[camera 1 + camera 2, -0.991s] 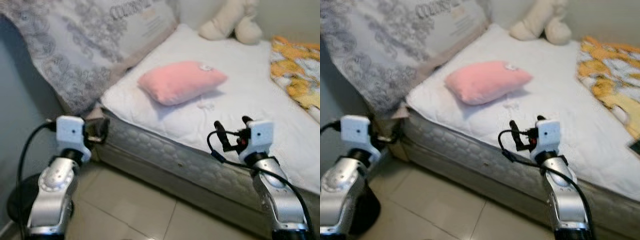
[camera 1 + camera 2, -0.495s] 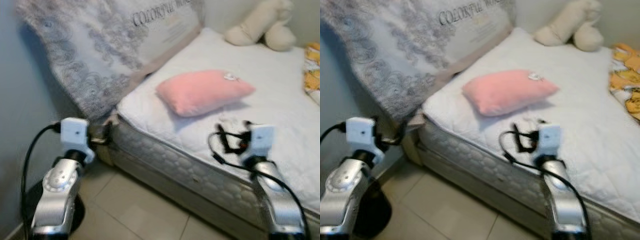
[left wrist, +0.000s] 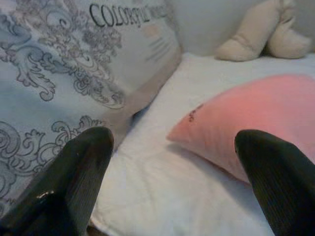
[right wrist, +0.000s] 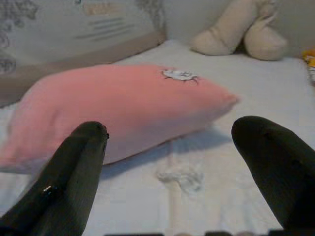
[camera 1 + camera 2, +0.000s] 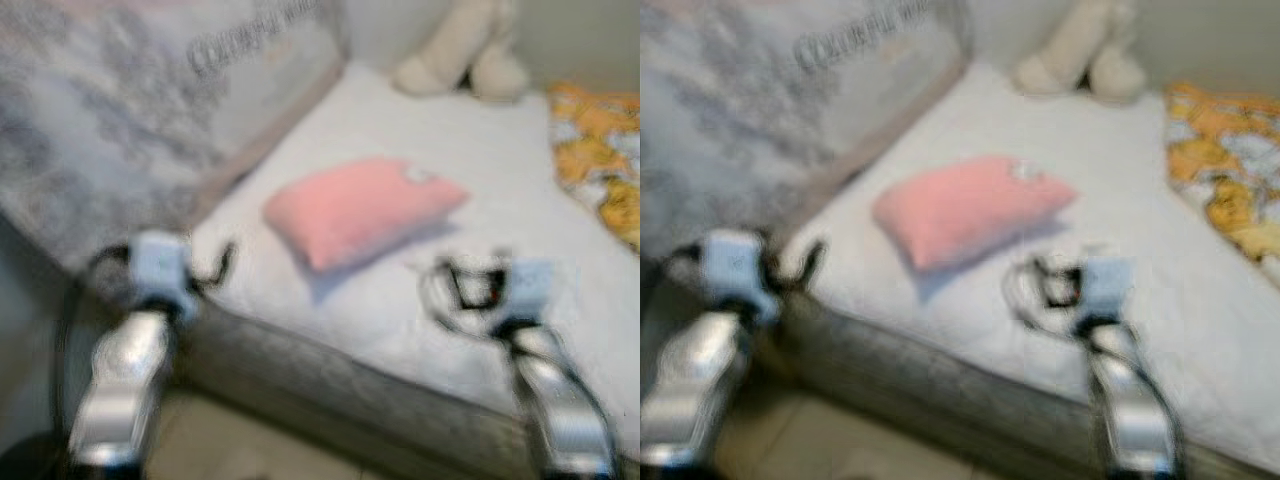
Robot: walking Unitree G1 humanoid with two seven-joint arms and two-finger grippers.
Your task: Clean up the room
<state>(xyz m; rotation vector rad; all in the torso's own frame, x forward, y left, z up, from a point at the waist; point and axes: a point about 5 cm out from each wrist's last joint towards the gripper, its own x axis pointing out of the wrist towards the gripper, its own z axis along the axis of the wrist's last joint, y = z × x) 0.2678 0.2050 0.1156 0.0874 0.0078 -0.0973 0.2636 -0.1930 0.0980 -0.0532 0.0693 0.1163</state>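
Pink pillow (image 4: 123,110) lies on the white mattress (image 5: 480,170), just ahead of both my grippers, roughly at the centre of my head views, which are blurred. My right gripper (image 4: 170,162) hangs low over the bed with its two black fingers (image 4: 74,172) spread wide and holding nothing; the pillow sits at about 11 o'clock from it, close but not touching. A small white tag (image 4: 179,74) rests on the pillow's upper face, and a small crumpled whitish bit (image 4: 179,178), which I cannot identify, lies on the sheet between my fingers. My left gripper (image 3: 172,182) is at the bed's near corner, fingers likewise wide apart and empty, with the pillow's pointed corner at about 2 o'clock from it. At 10 o'clock from that gripper, a large grey patterned cushion (image 3: 74,64) with printed lettering leans at the head of the bed. Farther out, at 12 o'clock beyond the pillow, a cream plush toy (image 5: 460,55) sits against the wall. At 2 o'clock, along the mattress's far right edge, lies what seems to be an orange and yellow patterned blanket (image 5: 595,160).
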